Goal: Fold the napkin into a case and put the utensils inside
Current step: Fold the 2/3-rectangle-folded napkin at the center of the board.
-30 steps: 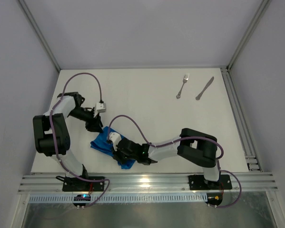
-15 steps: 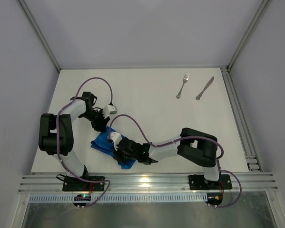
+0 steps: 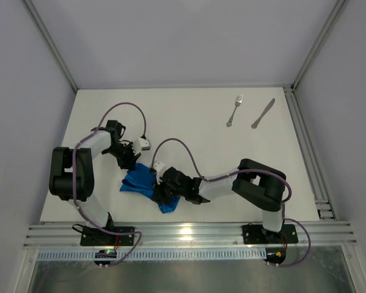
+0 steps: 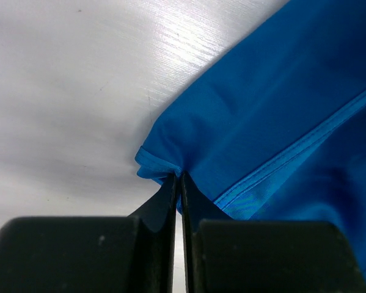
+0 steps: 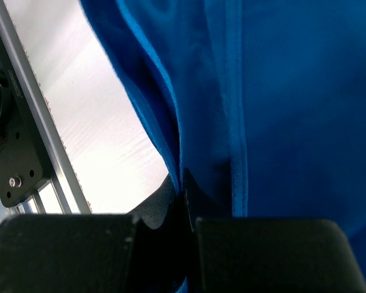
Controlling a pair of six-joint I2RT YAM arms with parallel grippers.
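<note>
Left gripper [image 4: 178,183] pinched onto napkin [image 4: 262,110] corner; right gripper [image 5: 184,189] clamped on napkin fold; fork [image 3: 234,110], knife [image 3: 263,113] lying far off

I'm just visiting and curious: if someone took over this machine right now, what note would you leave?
The left pincer is shut on a corner of the napkin.
The right pincer is shut on a napkin edge.
The napkin lies bunched at the near left of the table, not yet a case.
The fork and knife lie apart at the far right, untouched.
To do: fold the case, slip both inside.
</note>
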